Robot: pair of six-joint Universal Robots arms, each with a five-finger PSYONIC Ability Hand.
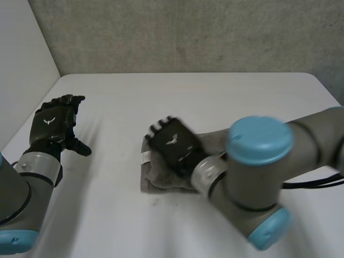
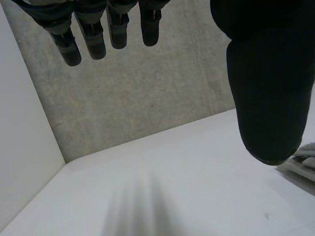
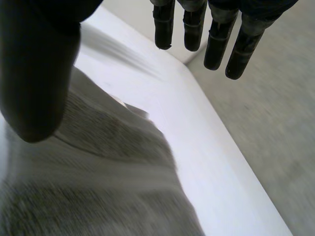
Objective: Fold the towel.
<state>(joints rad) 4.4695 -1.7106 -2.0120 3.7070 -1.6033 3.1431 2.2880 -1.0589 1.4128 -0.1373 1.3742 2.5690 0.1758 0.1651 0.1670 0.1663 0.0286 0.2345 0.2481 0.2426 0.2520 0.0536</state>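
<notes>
The towel (image 1: 157,178) was grey terry cloth, rough and nappy. The counter (image 1: 204,107) under it looked smooth, matt white. The wall (image 1: 188,32) behind the counter was coarse, mottled grey, like concrete.

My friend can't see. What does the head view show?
The robot's right hand, open, is over a folded grey towel on a white table. Its left hand, also open, is off to the left, apart from the towel.

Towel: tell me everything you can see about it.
The towel is grey, looks like terry cloth, and lies folded into a thick bundle near the middle of the white table. A white label shows at its edge. The right hand, fingers straight, is over it; contact is unclear. The left hand is well apart.
</notes>
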